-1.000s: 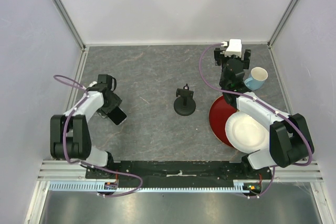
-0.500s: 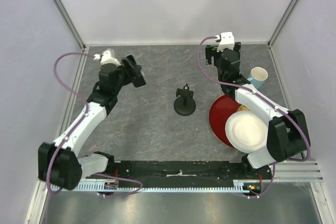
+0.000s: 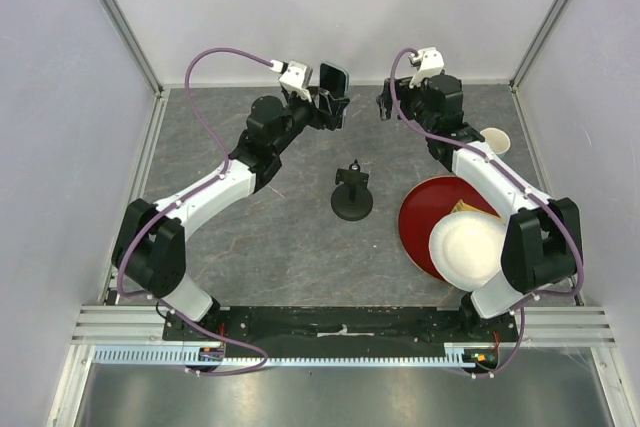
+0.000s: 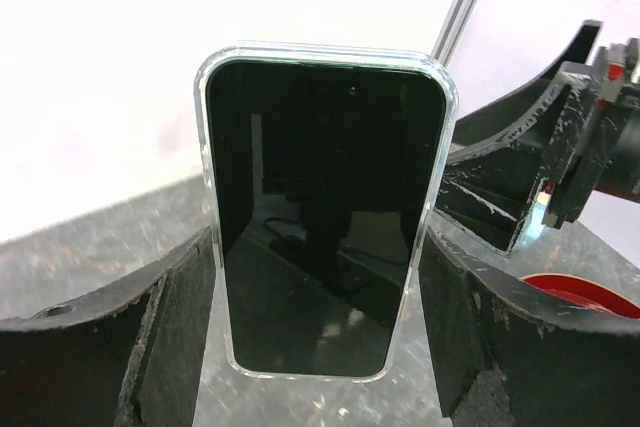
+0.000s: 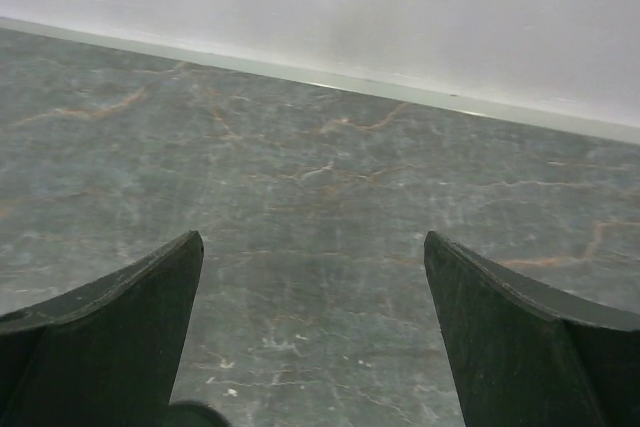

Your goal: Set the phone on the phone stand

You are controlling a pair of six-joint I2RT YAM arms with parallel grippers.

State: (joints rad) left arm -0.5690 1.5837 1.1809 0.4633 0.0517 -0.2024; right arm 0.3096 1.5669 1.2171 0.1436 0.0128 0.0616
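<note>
Beyond phone stand (image 3: 352, 197), left arm (image 3: 215, 187) outstretched, phone (image 3: 333, 94) aloft

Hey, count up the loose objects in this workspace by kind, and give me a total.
Glossy black rectangular phone in clear case: 1
Small black phone stand with round base: 1
Round plates, red plate and white plate: 2
Pale cup: 1
Yellow-brown object on the red plate: 1
Total: 6

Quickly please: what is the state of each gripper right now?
Left gripper: closed on the phone.
Right gripper: open, holding nothing.
</note>
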